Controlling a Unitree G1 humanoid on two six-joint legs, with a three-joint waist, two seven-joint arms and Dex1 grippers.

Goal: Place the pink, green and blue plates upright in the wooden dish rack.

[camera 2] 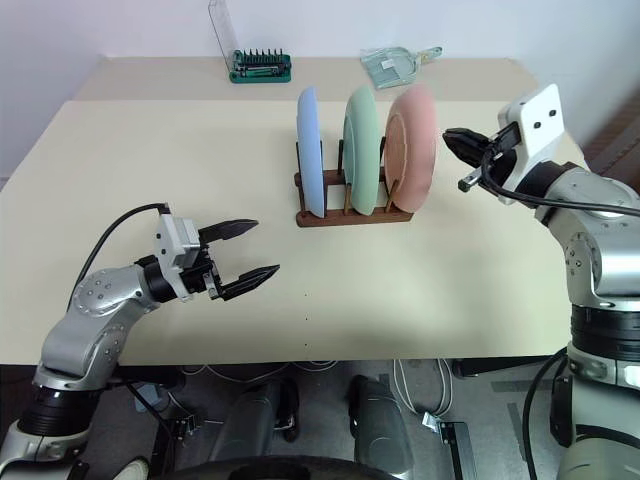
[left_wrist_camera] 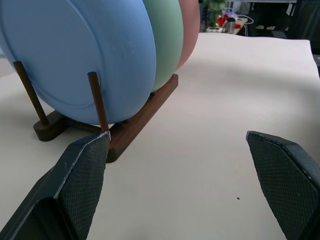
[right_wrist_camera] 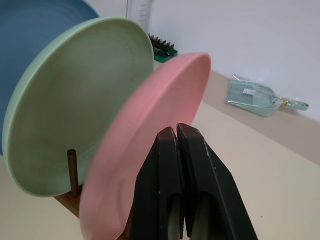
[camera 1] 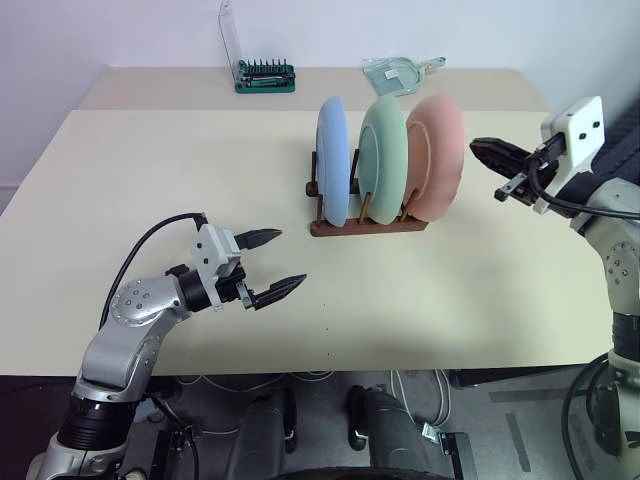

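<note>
Plates: blue plate (camera 1: 333,160), green plate (camera 1: 381,155), pink plate (camera 1: 437,155) — upright in wooden dish rack (camera 1: 365,226).
Left gripper (camera 1: 272,265): spread, empty, near rack.
Right gripper (camera 1: 478,147): clenched, empty — beside pink plate.

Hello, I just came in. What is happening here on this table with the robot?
The robot is loading plates into a wooden dish rack on the table. At this moment the blue plate, the green plate and the pink plate all stand upright in the rack. The right gripper is shut and empty, close beside the pink plate. The left gripper is open and empty, above the table in front of the rack. So the job looks done.
</note>
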